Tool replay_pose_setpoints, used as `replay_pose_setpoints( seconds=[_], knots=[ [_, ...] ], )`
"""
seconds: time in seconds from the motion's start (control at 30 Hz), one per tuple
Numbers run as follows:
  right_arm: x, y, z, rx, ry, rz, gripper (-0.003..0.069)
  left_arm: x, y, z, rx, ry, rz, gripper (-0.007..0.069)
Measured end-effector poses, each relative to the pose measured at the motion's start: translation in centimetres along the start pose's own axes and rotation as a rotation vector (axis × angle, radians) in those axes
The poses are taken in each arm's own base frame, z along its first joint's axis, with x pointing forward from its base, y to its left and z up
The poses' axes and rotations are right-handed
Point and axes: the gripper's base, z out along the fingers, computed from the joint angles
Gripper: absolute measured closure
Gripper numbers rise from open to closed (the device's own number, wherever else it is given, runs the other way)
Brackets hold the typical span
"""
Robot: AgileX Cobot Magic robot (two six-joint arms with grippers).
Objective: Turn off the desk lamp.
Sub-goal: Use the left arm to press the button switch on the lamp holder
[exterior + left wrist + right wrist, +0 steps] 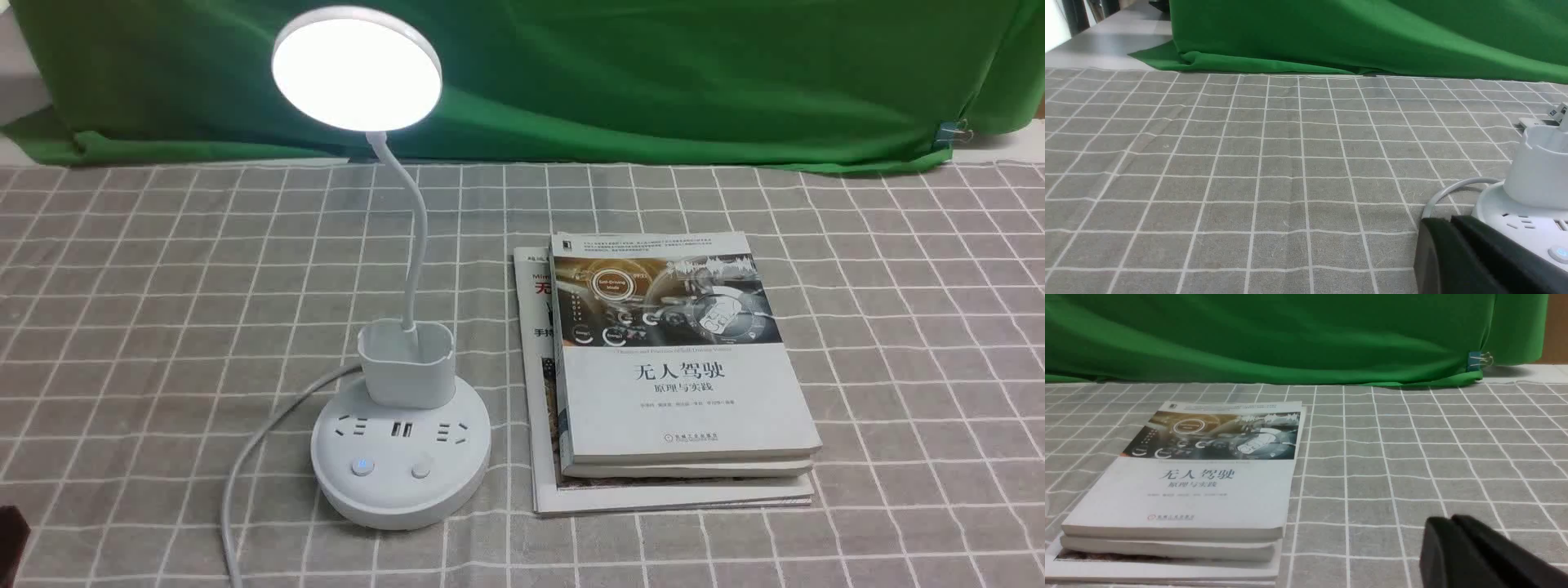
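The white desk lamp (pixel 400 441) stands left of centre on the checked cloth. Its round disc head (pixel 357 68) glows. A thin neck (pixel 412 245) rises from the cup holder (pixel 406 362). The round base carries sockets and two buttons: the left button (pixel 362 466) shows a blue light, the right button (pixel 421 469) is plain. In the left wrist view my left gripper (pixel 1450 222) is shut and empty, low beside the lamp base (pixel 1519 220), with the lit button (pixel 1560 253) close by. My right gripper (pixel 1449 520) is shut and empty, over bare cloth right of the books.
A stack of books (pixel 682 367) lies right of the lamp, also in the right wrist view (pixel 1188 486). The lamp's white cord (pixel 245 457) runs off toward the front left. A green cloth (pixel 653 73) hangs along the back, held by a clip (pixel 953 131).
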Motion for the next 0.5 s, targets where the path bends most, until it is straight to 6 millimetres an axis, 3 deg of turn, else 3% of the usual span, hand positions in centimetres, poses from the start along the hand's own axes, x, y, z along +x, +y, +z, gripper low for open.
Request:
replay_pose_setpoints(
  seconds=[0.5],
  knots=[
    [0.0, 0.0, 0.0, 0.0, 0.0, 0.0, 0.0622, -0.18, -0.01, 0.0, 0.002, -0.02, -0.025, 0.0624]
  ],
)
